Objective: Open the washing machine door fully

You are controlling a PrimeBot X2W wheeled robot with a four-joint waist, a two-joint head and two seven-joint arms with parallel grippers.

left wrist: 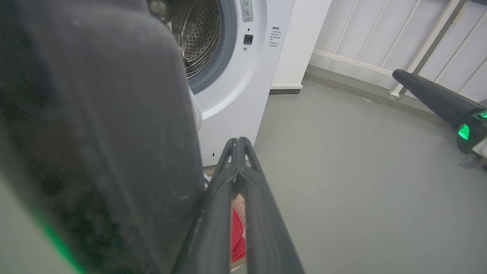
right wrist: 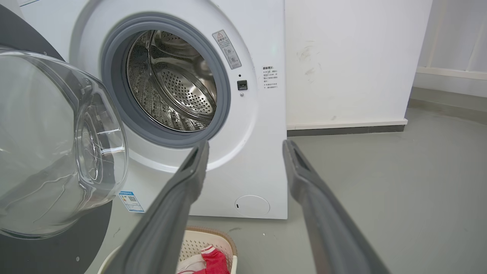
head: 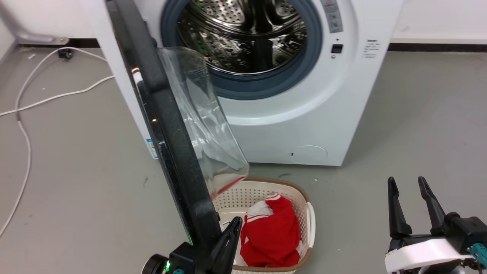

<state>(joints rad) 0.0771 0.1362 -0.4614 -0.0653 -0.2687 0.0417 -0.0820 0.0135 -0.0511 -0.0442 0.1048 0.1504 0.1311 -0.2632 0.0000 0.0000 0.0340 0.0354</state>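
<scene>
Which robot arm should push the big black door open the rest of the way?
Probably the left. The left gripper, jaws shut, sits right beside the inner side of the washing machine door at its lower edge. The right gripper hangs open, well away over the floor.

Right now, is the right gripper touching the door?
No: the right gripper sits open at the head view's lower right, well clear of the door.

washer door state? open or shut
Open. The door stands swung out from the washer, roughly edge-on in the head view, leaving the drum exposed. Whether it is at its hinge limit: cannot tell.
</scene>
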